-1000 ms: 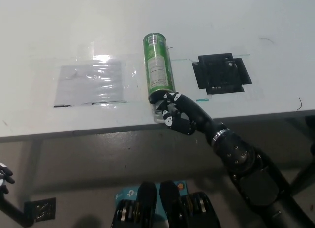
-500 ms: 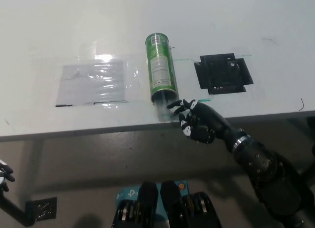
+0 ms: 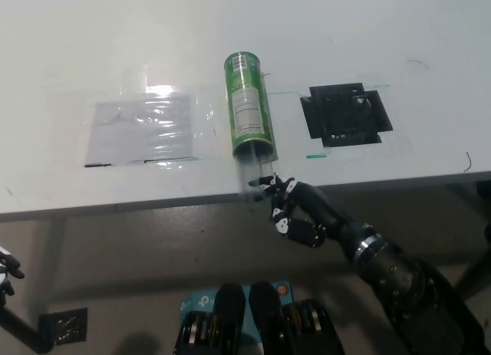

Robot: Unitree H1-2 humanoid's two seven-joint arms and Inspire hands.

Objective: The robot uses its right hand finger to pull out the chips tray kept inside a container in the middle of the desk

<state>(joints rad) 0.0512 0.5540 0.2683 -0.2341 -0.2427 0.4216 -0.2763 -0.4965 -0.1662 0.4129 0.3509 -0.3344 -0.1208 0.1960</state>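
Black right hand (image 3: 294,213), fingers curled, hooks the clear tray (image 3: 257,173) sticking out of the green can (image 3: 248,110) lying on the desk (image 3: 383,48); left hand's state unclear

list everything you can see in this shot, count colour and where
chips container: one, green, lying on its side mid-desk, open end toward the near edge
chips tray: one, clear, sticking out of the container's open end to the desk edge
desk: one, white
plastic sheet: one, clear and shiny, taped left of the container
black patch: one, right of the container
green tape mark: one, near the patch
right hand: black, at the tray's near end
left hand: black, resting at the lower left edge, mostly cut off
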